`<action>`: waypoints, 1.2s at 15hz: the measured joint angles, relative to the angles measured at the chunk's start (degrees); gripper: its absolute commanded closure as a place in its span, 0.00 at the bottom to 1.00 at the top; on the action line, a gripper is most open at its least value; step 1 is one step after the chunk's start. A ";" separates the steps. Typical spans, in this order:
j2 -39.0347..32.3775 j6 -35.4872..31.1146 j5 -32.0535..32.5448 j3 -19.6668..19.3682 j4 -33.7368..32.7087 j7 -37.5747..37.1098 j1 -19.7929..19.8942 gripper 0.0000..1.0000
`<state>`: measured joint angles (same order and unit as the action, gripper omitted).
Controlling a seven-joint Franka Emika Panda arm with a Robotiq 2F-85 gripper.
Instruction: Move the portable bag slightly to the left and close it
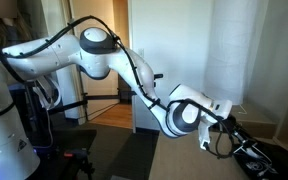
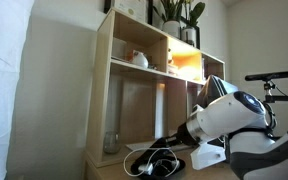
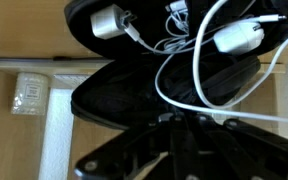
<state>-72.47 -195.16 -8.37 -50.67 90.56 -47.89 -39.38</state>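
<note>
Black portable bag [image 3: 124, 92] lies open just beyond the tool [image 3: 172, 122], its jaws pressed together.

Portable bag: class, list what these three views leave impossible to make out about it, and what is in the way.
In an exterior view, the portable bag is dark and cut off by the right and bottom edges.
In an exterior view, the dark gripper blends into the dark bag.
Wrist view: white cords cover the contents; whether the shut gripper pinches the bag's edge is lost, black on black.
</note>
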 measured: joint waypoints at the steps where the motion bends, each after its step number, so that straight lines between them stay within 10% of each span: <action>1: 0.00 -1.18 -2.86 0.70 1.09 2.87 -0.31 0.99; 6: -0.03 -3.19 -14.99 4.18 2.40 15.28 -0.88 0.95; 18: -0.11 -3.17 -15.51 4.50 2.32 15.80 -0.73 0.99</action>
<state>-72.58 -198.33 -23.87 -46.17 92.87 -32.09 -40.11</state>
